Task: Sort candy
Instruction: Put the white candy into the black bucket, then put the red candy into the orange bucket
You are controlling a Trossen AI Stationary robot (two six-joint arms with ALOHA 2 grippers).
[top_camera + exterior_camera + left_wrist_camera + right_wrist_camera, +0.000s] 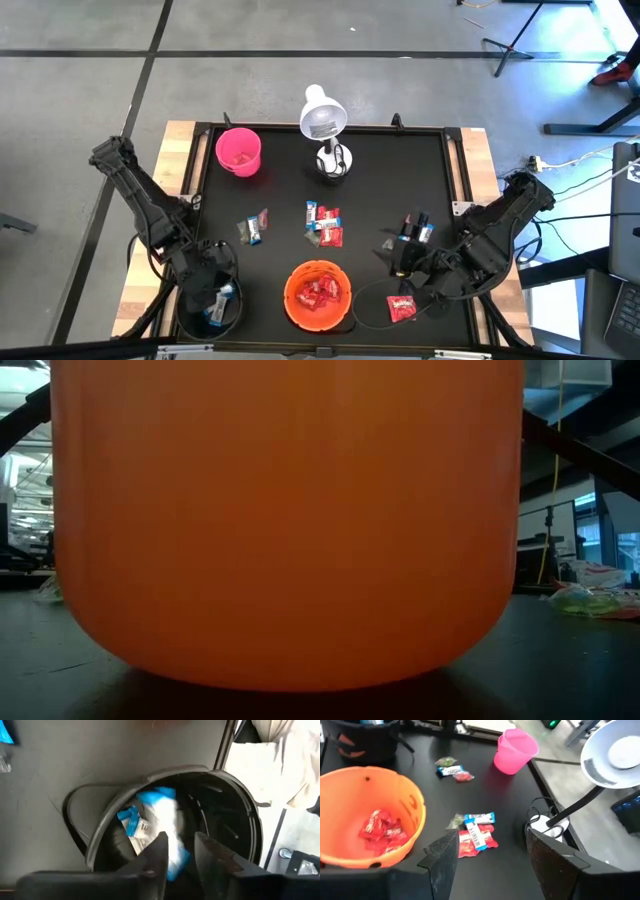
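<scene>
Blue-and-white candy (pixel 156 827) lay in the black bowl (pixel 240 800) under my left jaws (pixel 179 851), parted slightly and holding nothing. Beside the orange bowl (pixel 318 296), my right jaws (pixel 402 262) stood apart, empty. I judged I should lift the left straight up, clear of the rim.

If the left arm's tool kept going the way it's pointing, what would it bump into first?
Probably the blue-and-white candy lying inside the black bowl; the left tool points straight down into it.
</scene>
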